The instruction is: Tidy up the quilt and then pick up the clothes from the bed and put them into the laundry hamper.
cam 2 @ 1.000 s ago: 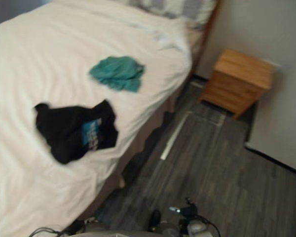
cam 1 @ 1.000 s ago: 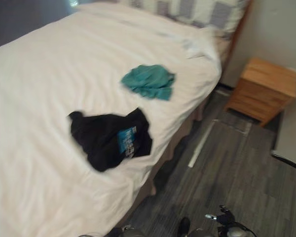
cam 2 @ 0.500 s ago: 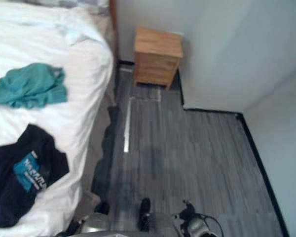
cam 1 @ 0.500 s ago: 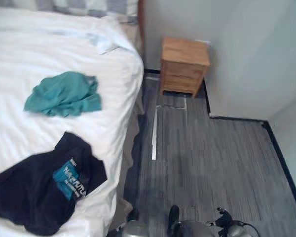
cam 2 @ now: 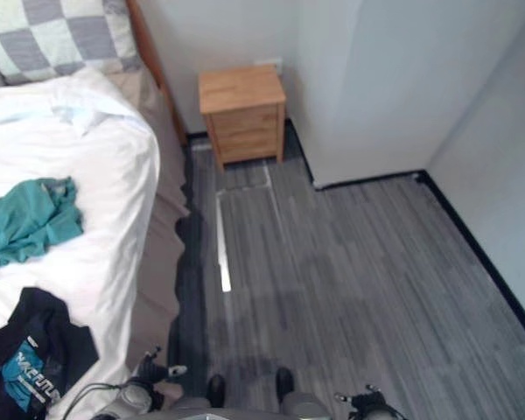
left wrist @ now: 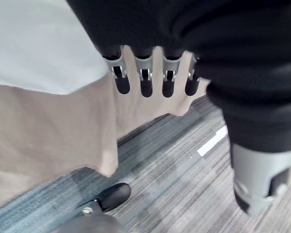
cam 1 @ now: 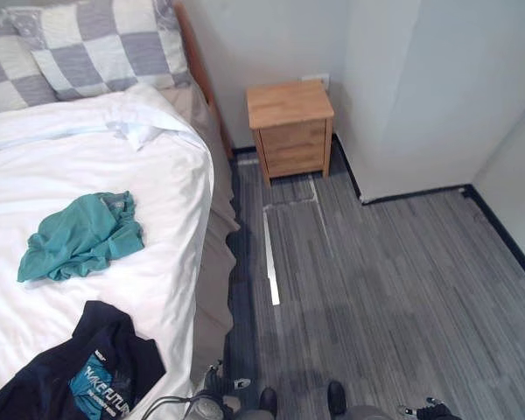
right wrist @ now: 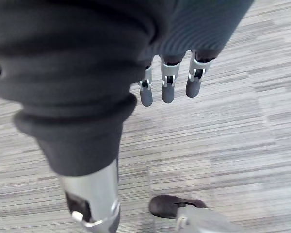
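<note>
A white quilt (cam 1: 96, 171) covers the bed on the left. On it lies a crumpled teal garment (cam 1: 80, 238). Nearer to me is a black T-shirt (cam 1: 66, 376) with a blue print, close to the bed's side edge. In the left wrist view my left hand (left wrist: 145, 80) hangs beside the quilt's edge (left wrist: 34, 43) and the beige bed skirt (left wrist: 48, 131), fingers straight, holding nothing. Over the grey floor my right hand (right wrist: 168, 85) also hangs with straight fingers and holds nothing.
Checked pillows (cam 1: 96, 44) lie at the head of the bed. A wooden nightstand (cam 1: 290, 127) stands against the wall beside it. A white strip (cam 1: 271, 271) runs along the grey plank floor (cam 1: 394, 289). A wall corner (cam 1: 402, 87) juts out on the right.
The camera has swung right: the bed has slid to the left of the picture, and more of the floor and pillows has come into view. The clothes lie as before.
</note>
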Controlling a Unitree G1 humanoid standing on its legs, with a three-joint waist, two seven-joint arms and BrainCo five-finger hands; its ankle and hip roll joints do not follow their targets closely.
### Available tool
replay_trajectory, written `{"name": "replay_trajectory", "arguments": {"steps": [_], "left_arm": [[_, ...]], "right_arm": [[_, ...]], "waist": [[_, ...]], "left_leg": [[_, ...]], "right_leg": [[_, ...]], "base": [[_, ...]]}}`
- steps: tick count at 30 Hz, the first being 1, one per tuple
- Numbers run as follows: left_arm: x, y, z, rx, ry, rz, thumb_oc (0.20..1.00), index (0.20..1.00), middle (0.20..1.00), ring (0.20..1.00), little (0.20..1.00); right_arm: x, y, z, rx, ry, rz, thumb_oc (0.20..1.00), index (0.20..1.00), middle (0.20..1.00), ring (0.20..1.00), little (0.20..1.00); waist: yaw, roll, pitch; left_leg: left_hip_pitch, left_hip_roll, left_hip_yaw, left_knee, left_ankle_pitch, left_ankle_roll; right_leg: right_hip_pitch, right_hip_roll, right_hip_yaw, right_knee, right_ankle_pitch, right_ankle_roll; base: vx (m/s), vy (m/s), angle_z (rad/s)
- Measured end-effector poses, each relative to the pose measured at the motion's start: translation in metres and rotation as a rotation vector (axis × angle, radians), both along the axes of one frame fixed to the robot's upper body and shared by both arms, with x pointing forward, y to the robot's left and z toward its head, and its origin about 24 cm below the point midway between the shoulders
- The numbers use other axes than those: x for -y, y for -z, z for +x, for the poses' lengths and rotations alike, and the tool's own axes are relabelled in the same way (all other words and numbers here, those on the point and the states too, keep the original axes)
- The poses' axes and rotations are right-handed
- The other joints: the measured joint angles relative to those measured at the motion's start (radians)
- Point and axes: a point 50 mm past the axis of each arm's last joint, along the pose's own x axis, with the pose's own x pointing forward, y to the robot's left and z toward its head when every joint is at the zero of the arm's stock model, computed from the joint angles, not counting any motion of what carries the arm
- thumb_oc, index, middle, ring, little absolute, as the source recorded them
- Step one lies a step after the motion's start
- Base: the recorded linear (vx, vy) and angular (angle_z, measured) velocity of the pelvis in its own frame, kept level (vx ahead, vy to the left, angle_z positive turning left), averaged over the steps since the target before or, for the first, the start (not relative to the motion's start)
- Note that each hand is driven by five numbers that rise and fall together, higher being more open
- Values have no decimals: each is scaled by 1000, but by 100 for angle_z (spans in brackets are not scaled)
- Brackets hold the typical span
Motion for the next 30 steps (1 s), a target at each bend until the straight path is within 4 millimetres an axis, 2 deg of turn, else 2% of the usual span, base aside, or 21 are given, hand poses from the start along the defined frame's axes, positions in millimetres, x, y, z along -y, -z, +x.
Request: {"name": "replay_trajectory", "arguments": {"steps": [2,5,7,8,9,10,12,13,14,16,17,18,19,20,21,22,23,25,27,28,30], "left_arm": [[-8,0,-3,-14,-4,22,1000,1000,1000,1000,1000],[-18,-2,-3,-11,-43,35,1000,1000,1000,1000,1000],[-24,-5,5,8,-62,42,1000,1000,1000,1000,1000],[-27,-9,15,37,-74,44,1000,1000,1000,1000,1000],[-29,-14,27,67,-65,55,1000,1000,1000,1000,1000],[-35,-16,30,80,-78,64,1000,1000,1000,1000,1000],[-36,-17,31,82,-80,69,1000,1000,1000,1000,1000],[-31,-16,31,87,-84,48,1000,1000,1000,1000,1000],[-30,-13,24,67,-81,46,1000,1000,1000,1000,1000],[-31,-7,11,17,-109,45,1000,1000,1000,1000,1000],[-36,-2,-6,-41,-142,56,1000,1000,1000,1000,1000],[-43,1,-21,-88,-167,68,1000,1000,1000,1000,1000],[-50,3,-38,-134,-193,82,1000,1000,1000,1000,1000],[-56,5,-53,-164,-219,120,1000,1000,1000,1000,1000],[-57,5,-56,-177,-217,116,1000,1000,1000,1000,1000],[-52,7,-55,-198,-182,105,1000,1000,1000,1000,1000],[-48,8,-53,-208,-155,92,1000,1000,1000,1000,1000],[-49,4,-41,-171,-121,99,1000,1000,1000,1000,1000],[-50,-3,-15,-98,-78,109,1000,1000,1000,1000,1000],[-50,-4,-11,-84,-78,107,1000,1000,1000,1000,1000],[-46,-10,12,-29,-64,102,1000,1000,1000,1000,1000]], "right_arm": [[-6,3,-4,-17,-2,17,1000,1000,1000,1000,1000],[-10,4,-7,-26,-4,38,1000,1000,1000,1000,1000],[-13,6,-9,-38,-6,55,1000,1000,1000,1000,1000],[-17,6,-5,-34,-11,63,1000,1000,1000,1000,1000],[-17,5,0,-36,-28,57,1000,1000,1000,1000,1000],[-15,3,11,-13,-52,45,1000,1000,1000,1000,1000],[-12,0,18,-6,-77,33,1000,1000,1000,1000,1000],[-3,-4,26,-2,-134,-7,1000,1000,1000,1000,1000],[4,-8,34,13,-150,-31,1000,1000,1000,1000,1000],[10,-11,36,20,-147,-44,1000,1000,1000,1000,1000],[7,-9,32,11,-148,-35,1000,1000,1000,1000,1000],[4,-6,26,-4,-150,-21,1000,1000,1000,1000,1000],[-6,1,11,-49,-173,6,1000,1000,1000,1000,1000],[-14,5,-1,-80,-168,28,1000,1000,1000,1000,1000],[-16,6,-5,-89,-167,38,1000,1000,1000,1000,1000],[-17,6,-2,-75,-170,39,1000,1000,1000,1000,1000],[-17,5,1,-56,-174,40,1000,1000,1000,1000,1000],[-20,9,-16,-98,-169,52,1000,1000,1000,1000,1000],[-22,9,-19,-105,-167,58,1000,1000,1000,1000,1000],[-22,10,-19,-106,-167,58,1000,1000,1000,1000,1000],[-24,8,-6,-69,-176,60,1000,1000,1000,1000,1000]], "waist": [[-19,-10,12],[-49,-34,22],[-45,-67,37],[-27,-104,52],[8,-135,71],[33,-131,84],[38,-125,92],[69,-102,94],[93,-67,92],[98,-38,90],[113,-39,85],[120,-59,83],[121,-103,53],[117,-124,37],[120,-127,33],[99,-110,53],[55,-91,69],[49,-84,70],[35,-87,64],[25,-88,62],[-5,-94,56]], "left_leg": [[-7,-3,2,-1,-7,2],[-2,3,7,9,-11,-15],[-22,-5,18,101,-29,-43],[-141,-23,10,337,-66,-91],[-269,-38,9,575,-54,-92],[-322,-39,21,647,-57,-90],[-342,-42,44,621,-60,-87],[-353,-41,119,378,-37,-57],[-350,-37,174,249,15,-46],[-343,-27,248,107,76,-29],[-340,-35,258,98,110,-2],[-332,-57,257,142,102,15],[-319,-85,250,178,110,39],[-295,-94,254,158,110,74],[-265,-101,252,122,95,94],[-213,-105,235,86,89,136],[-154,-92,190,62,80,148],[-64,-95,165,38,38,122],[-8,-97,120,25,-17,68],[-2,-100,104,17,-18,73],[43,-121,17,7,-52,31]], "right_leg": [[1,-9,-22,-4,11,16],[13,-2,-27,-19,0,5],[28,-11,-35,-22,-9,-6],[26,-31,-44,-9,-28,-29],[46,-58,-49,-17,-28,-33],[70,-59,-46,-23,-29,-42],[90,-55,-53,-24,-43,-34],[114,-40,-63,-24,-77,-24],[139,-24,-60,-28,-90,-23],[170,-7,-69,-28,-116,-25],[210,-7,-70,-27,-153,-11],[237,-22,-73,-27,-182,-4],[263,-47,-88,8,-206,22],[220,-74,-110,126,-230,45],[189,-70,-116,206,-206,70],[75,-79,-135,494,-182,108],[-40,-114,-138,769,-167,115],[-145,-150,-129,888,-163,122],[-250,-191,-148,787,-165,119],[-260,-196,-153,709,-164,120],[-276,-209,-131,340,-134,142]], "base": [[254,-100,-15],[216,-161,-1],[213,-285,1],[307,-168,-11],[580,-47,-22],[475,21,-16],[586,93,8],[609,100,0],[621,60,-1],[406,8,-8],[528,23,-3],[516,23,3],[449,89,6],[457,102,0],[641,108,-5],[517,5,34],[515,-58,71],[531,-168,65],[430,-231,59],[640,-386,85],[684,-391,87]]}}
